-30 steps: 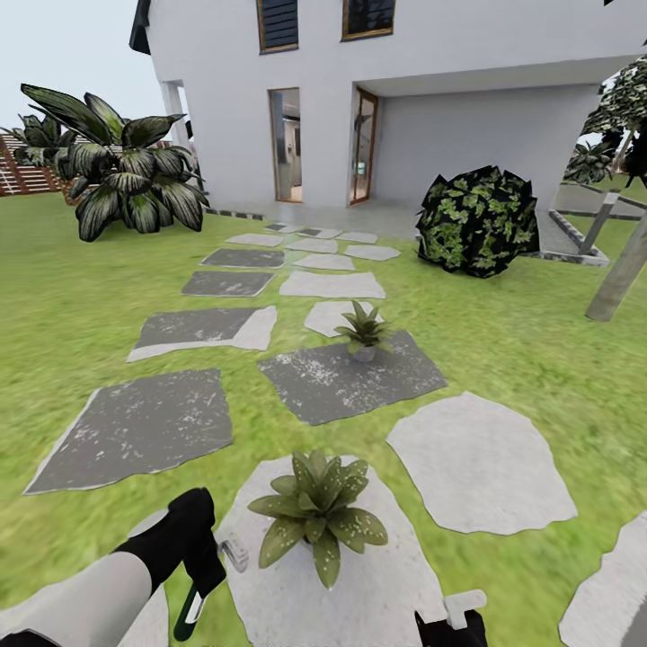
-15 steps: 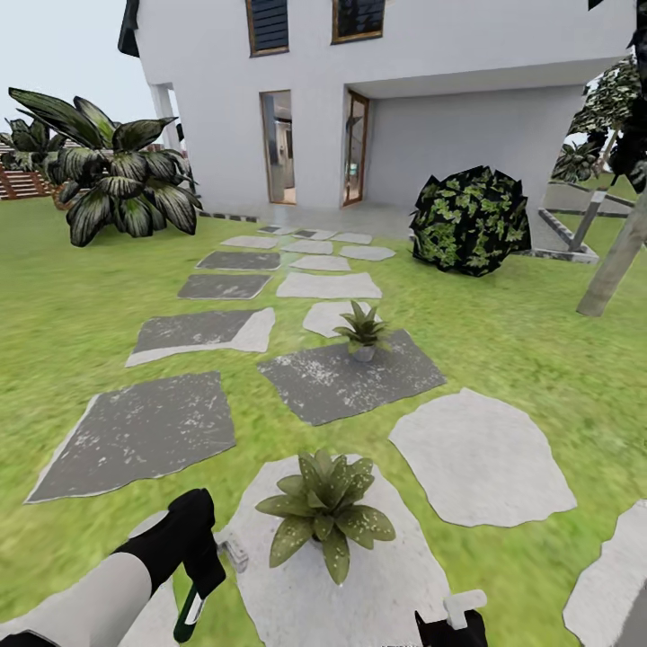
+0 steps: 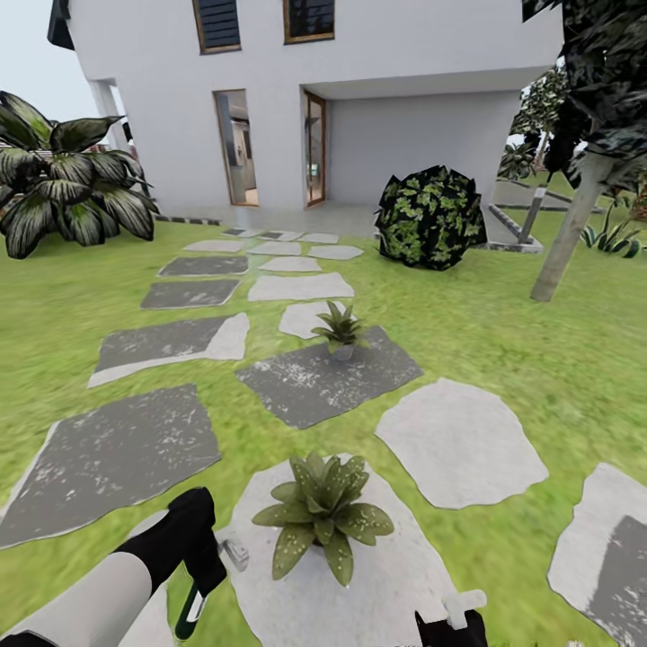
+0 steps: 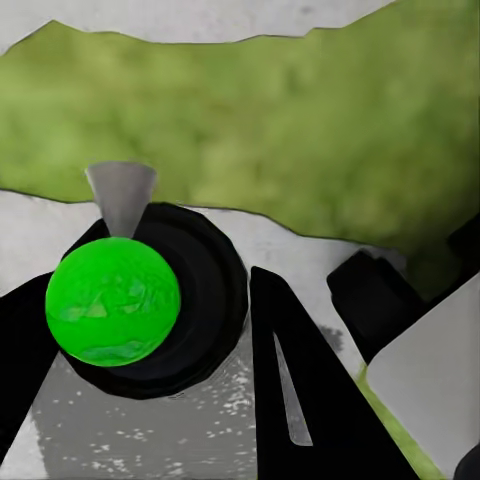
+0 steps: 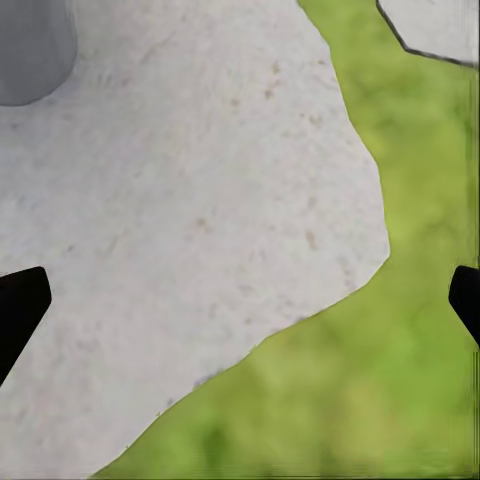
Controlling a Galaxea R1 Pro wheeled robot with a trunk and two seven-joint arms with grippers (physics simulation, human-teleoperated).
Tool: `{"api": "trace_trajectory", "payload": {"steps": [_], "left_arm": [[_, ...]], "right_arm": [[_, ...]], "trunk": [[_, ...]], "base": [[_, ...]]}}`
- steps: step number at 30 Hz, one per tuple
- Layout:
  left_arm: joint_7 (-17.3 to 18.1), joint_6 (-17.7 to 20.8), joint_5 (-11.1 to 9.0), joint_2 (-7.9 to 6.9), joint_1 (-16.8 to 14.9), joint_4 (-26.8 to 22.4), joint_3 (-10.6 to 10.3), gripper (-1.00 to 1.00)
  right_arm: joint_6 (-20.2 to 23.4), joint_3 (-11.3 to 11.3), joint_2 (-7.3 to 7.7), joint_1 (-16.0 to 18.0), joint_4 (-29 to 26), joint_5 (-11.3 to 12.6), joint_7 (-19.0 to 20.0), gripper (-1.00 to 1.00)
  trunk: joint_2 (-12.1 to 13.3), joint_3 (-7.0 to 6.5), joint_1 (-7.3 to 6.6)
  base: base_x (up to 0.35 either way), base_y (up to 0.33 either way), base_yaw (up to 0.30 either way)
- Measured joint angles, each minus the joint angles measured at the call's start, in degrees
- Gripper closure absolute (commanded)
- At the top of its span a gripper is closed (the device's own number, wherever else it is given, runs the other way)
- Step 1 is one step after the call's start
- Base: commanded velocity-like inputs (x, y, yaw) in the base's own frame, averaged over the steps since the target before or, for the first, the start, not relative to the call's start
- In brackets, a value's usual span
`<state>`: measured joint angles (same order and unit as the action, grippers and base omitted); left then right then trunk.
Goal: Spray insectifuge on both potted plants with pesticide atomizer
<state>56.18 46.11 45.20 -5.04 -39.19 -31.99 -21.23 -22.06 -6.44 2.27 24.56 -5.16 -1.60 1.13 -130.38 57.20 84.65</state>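
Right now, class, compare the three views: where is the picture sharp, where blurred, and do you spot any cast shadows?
Head view: flat, even light, no clear cast shadow under the near potted plant; lawn edges smear. Left wrist view: the pesticide atomizer looks sharp, grass behind soft. Right wrist view: pale stone crisp, grass blurred.

Camera panned right: house (image 3: 296,99), round bush (image 3: 429,217) and striped plant (image 3: 63,184) shifted left; more tree trunk (image 3: 566,229) entered view.
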Motion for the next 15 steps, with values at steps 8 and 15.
{"api": "trace_trajectory", "payload": {"steps": [8,15], "left_arm": [[0.0,0.0,0.0,-0.03,0.0,-0.3,0.2,1.0],[0.0,0.0,0.1,-0.09,0.0,-0.4,2.2,1.0]], "right_arm": [[0.0,0.0,0.0,0.0,0.0,0.0,0.0,-1.0],[0.0,0.0,0.0,0.0,0.0,0.0,0.0,-1.0]], "trunk": [[0.0,0.0,0.0],[0.0,0.0,0.02]], "base": [[0.001,0.002,-0.267],[-0.124,0.167,-0.264]]}}
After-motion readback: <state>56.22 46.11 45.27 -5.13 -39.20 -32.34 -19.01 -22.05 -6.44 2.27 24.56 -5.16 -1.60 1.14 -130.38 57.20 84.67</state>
